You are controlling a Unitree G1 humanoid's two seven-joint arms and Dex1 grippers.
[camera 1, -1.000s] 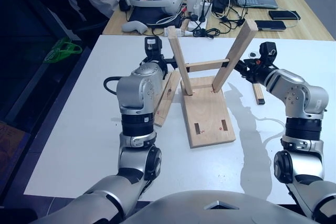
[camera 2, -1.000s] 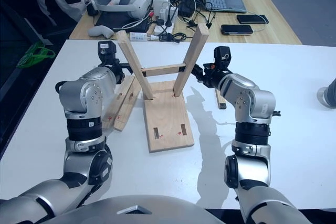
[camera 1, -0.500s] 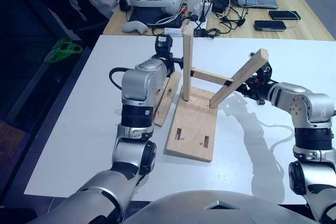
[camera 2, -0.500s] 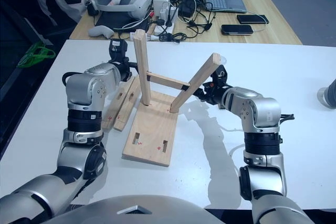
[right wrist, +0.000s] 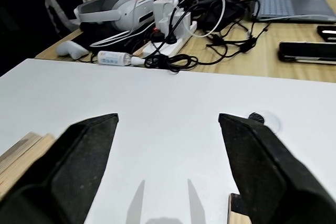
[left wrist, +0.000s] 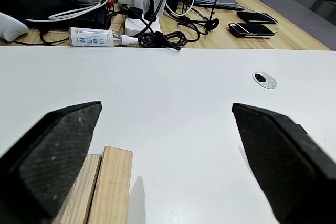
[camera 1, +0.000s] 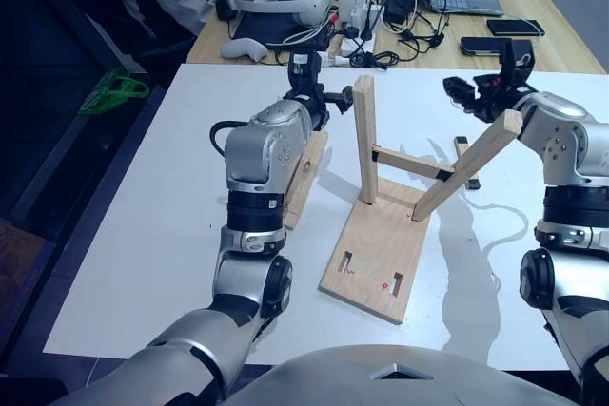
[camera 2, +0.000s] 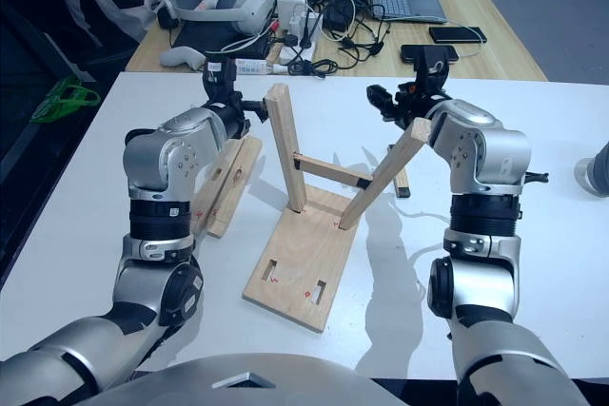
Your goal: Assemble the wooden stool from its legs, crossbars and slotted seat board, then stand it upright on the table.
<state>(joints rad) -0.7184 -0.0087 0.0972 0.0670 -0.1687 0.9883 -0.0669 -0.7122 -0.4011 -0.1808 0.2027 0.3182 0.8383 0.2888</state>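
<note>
Table [camera 1: 143,235]: one seat board [camera 1: 376,268], two fitted legs [camera 1: 365,140], two loose legs [camera 2: 231,183], all jaws apart

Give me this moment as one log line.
left hand: open, empty | right hand: open, empty | seat board: lying flat | two legs: fitted, crossbar between | spare legs: lying loose

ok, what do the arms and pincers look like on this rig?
The left arm and right arm are rounded silver-grey shells with black bands at the joints. A black cable loops out beside the left arm. The left pincer and right pincer are black, each with two broad wedge-shaped fingers with a rough, grainy face.
</note>
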